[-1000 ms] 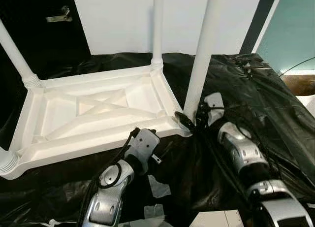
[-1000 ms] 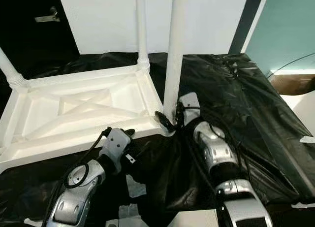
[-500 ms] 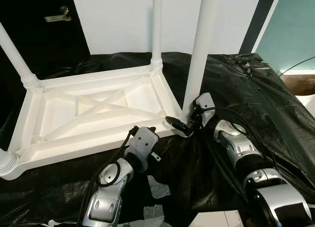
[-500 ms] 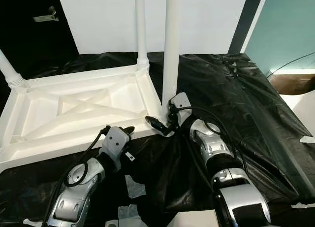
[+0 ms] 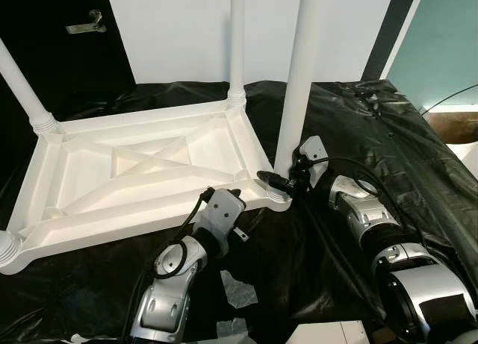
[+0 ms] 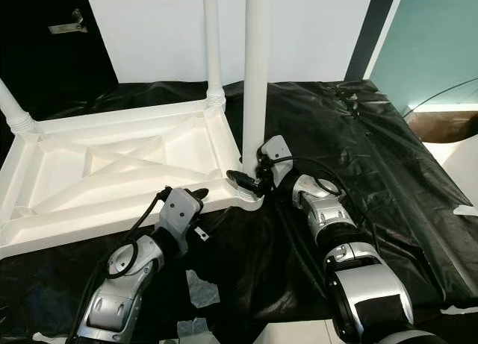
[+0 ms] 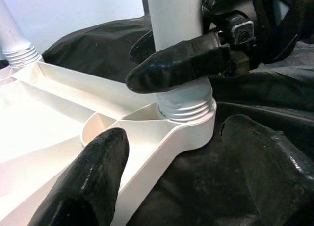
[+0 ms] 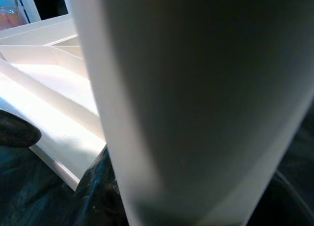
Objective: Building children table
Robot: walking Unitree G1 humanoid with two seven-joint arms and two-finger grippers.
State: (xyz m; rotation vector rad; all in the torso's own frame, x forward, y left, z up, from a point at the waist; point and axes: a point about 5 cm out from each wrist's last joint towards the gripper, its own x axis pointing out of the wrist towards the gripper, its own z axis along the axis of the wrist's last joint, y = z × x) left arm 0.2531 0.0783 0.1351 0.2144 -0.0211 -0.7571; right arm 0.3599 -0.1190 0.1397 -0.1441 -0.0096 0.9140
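Observation:
A white plastic children's table (image 5: 112,221) lies upside down on a black sheet. Its near right leg (image 5: 297,83) stands upright in the corner socket (image 7: 189,113). My right gripper (image 5: 280,178) is shut on the base of this leg, and one black finger (image 7: 181,64) presses against it just above the thread. My left gripper (image 5: 226,195) is open at the table's near edge, its two fingers (image 7: 93,182) spread on either side of that same corner. Close up in the right wrist view, the leg (image 8: 196,103) hides most of the gripper.
Three more legs stand on the table: far right (image 5: 237,45), far left (image 5: 26,90) and near left (image 5: 6,247). The crumpled black sheet (image 5: 388,135) covers a work table. Torn white scraps (image 5: 239,288) lie by my left arm. A dark door (image 5: 84,23) is behind on the left.
The near right leg has gone from leaning right to nearly upright. My right gripper has turned around its base. My left gripper has edged closer to the table corner.

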